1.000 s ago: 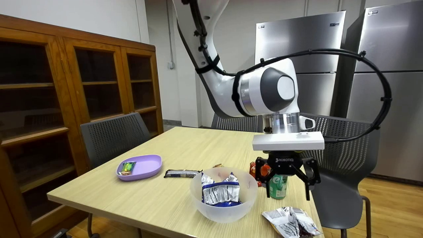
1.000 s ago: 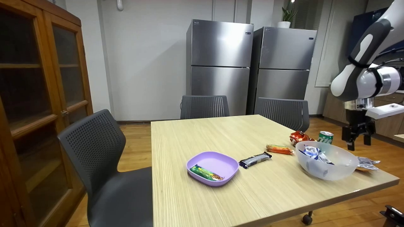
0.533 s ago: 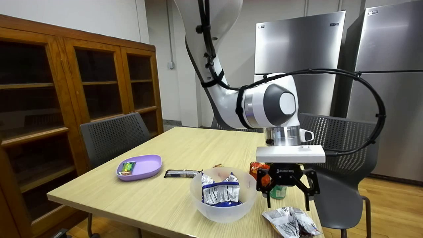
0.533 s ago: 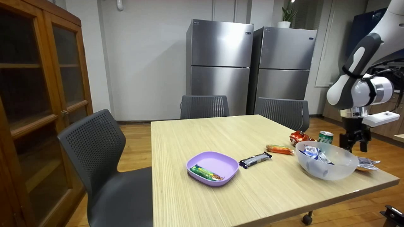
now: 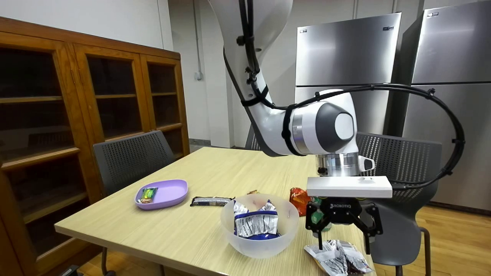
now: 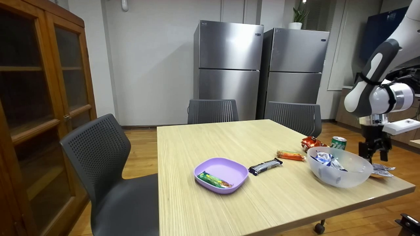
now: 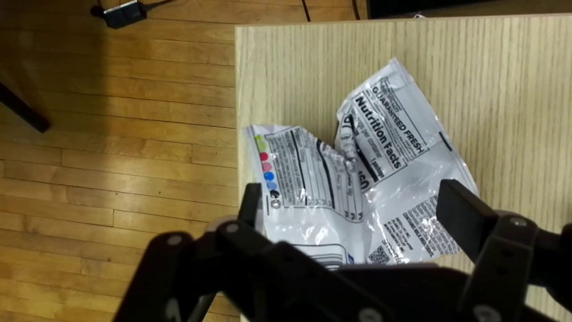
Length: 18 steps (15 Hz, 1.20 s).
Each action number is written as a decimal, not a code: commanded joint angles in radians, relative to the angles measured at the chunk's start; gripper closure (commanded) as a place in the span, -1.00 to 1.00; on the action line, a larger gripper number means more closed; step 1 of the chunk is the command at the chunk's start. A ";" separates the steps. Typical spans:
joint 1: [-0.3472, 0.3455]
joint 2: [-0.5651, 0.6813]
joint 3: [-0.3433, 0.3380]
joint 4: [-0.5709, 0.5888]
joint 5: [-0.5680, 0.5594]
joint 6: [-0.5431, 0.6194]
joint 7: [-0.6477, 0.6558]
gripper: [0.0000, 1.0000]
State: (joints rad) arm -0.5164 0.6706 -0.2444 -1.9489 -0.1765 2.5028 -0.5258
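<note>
Your claw (image 7: 350,197) is spread wide, nothing in it, with the crumpled bag (image 7: 375,192) beneath it. Watch out: the bag about fills the gap, so you could come down on top and squash it; it lies right by the edge of the bench (image 7: 518,98), so a sideways bump could tip it off. Bag: shiny silvery film, wrinkled, folded midway. Bowl (image 5: 261,249) beside claw: round, frosted, likely plastic.

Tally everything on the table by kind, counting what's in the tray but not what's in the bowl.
Bars: 3 (green bar, silver bar, orange bar)
Bags: 2 (silver bag, red bag)
Can: 1
Bowl: 1
Tray: 1
Total: 8
</note>
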 commanded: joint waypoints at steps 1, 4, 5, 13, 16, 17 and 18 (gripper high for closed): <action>-0.023 0.009 0.011 0.027 -0.007 -0.021 -0.029 -1.00; -0.026 0.010 0.011 0.026 -0.007 -0.020 -0.028 -0.50; -0.026 0.011 0.010 0.027 -0.007 -0.021 -0.028 -0.47; -0.028 0.015 0.009 0.027 -0.005 -0.023 -0.022 0.78; -0.035 0.010 0.014 0.026 0.004 -0.021 -0.026 1.00; -0.024 0.007 0.001 0.022 0.001 0.000 0.005 1.00; -0.027 -0.007 0.002 0.017 0.006 -0.008 0.006 1.00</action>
State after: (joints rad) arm -0.5292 0.6829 -0.2466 -1.9402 -0.1764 2.5036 -0.5268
